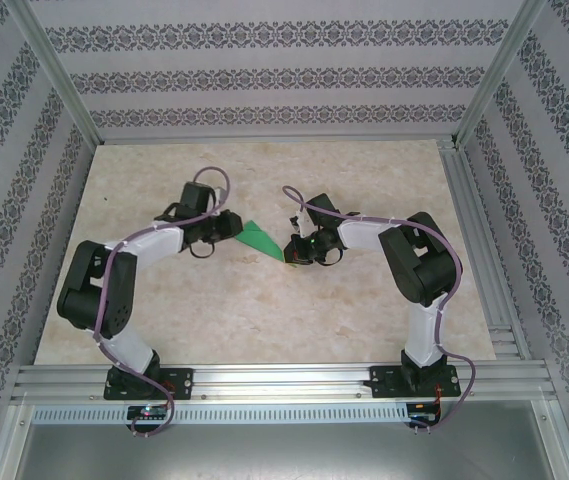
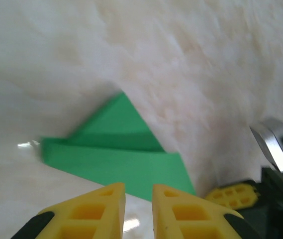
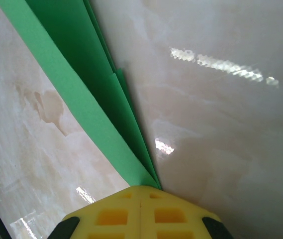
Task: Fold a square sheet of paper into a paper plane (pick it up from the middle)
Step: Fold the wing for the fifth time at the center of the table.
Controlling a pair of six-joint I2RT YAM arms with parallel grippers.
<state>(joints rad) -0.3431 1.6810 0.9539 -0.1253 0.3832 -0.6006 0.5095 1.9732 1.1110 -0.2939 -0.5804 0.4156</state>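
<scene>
The green paper plane (image 1: 259, 237) lies folded and pointed at the middle of the table, between my two grippers. My right gripper (image 1: 290, 250) is shut on its narrow end; in the right wrist view the yellow pads (image 3: 140, 189) meet on the layered green tip (image 3: 86, 84), which runs up and to the left. My left gripper (image 1: 236, 228) sits at the paper's left side. In the left wrist view its fingers (image 2: 139, 191) stand slightly apart with the green paper's near edge showing between their tips. A yellow finger (image 2: 228, 192) of the right gripper shows at the paper's corner.
The beige marbled tabletop (image 1: 264, 310) is ringed by patterned walls. Aluminium rails run along the right side (image 1: 474, 250) and the near edge (image 1: 284, 380), where both arm bases are bolted.
</scene>
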